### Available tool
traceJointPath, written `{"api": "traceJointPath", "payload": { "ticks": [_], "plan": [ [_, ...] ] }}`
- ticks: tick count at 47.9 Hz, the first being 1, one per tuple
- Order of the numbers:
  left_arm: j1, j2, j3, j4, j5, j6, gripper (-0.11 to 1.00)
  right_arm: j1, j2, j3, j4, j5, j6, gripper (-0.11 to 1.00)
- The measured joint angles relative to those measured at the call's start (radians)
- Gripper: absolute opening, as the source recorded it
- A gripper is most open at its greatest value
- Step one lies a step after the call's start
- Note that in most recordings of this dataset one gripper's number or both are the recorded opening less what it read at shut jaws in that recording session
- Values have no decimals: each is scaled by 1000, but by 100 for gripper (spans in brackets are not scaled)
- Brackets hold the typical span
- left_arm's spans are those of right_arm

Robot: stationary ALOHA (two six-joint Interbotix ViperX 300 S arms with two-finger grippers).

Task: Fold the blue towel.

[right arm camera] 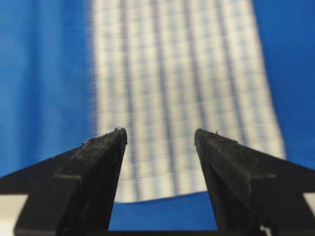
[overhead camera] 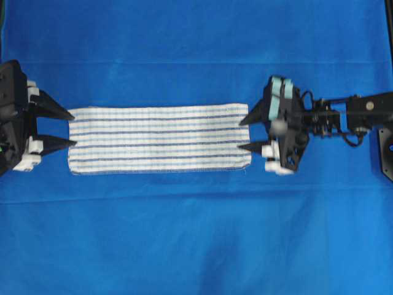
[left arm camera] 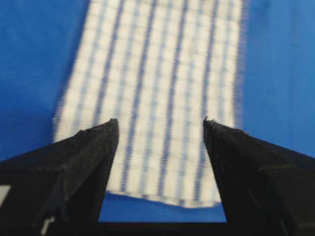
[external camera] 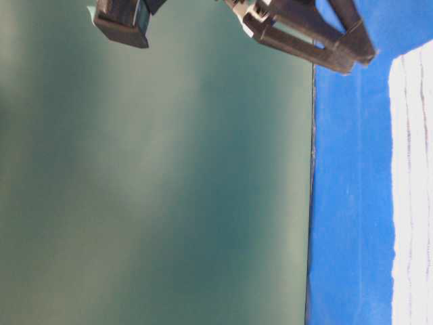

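Observation:
The blue towel [overhead camera: 159, 139] lies flat on the blue sheet as a long narrow strip, white with dark-blue and light-blue stripes. My left gripper [overhead camera: 72, 129] stands open at its left end, fingertips just over the short edge. My right gripper [overhead camera: 242, 134] stands open at the right end, tips level with that edge. In the left wrist view the towel [left arm camera: 157, 93] runs away from the open left gripper [left arm camera: 161, 122]. The right wrist view shows the towel [right arm camera: 182, 93] beyond the open right gripper [right arm camera: 160, 132]. Nothing is between either pair of fingers.
A plain solid-blue sheet [overhead camera: 196, 233] covers the table all round the towel. The right arm's black links [overhead camera: 356, 117] stretch off to the right edge. The table-level view shows a green wall [external camera: 155, 176] and part of an arm [external camera: 304, 34].

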Motion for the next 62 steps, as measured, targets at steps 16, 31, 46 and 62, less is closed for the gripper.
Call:
{"api": "traceJointPath", "payload": {
  "ticks": [16,31,46,62],
  "plan": [
    [169,170,-2,0,-67,8,64,-141,80,-5,-3,-29,-5,62],
    [213,394,-31,0,-121,11,64,-193,221,-34,-5,-64,-8,61],
    [227,445,-48,0,-118,11,60,-198,261,-49,-5,-69,-9,59],
    [229,453,-51,2,-115,8,9,-192,264,-49,-11,-71,-17,4]
  ]
}}
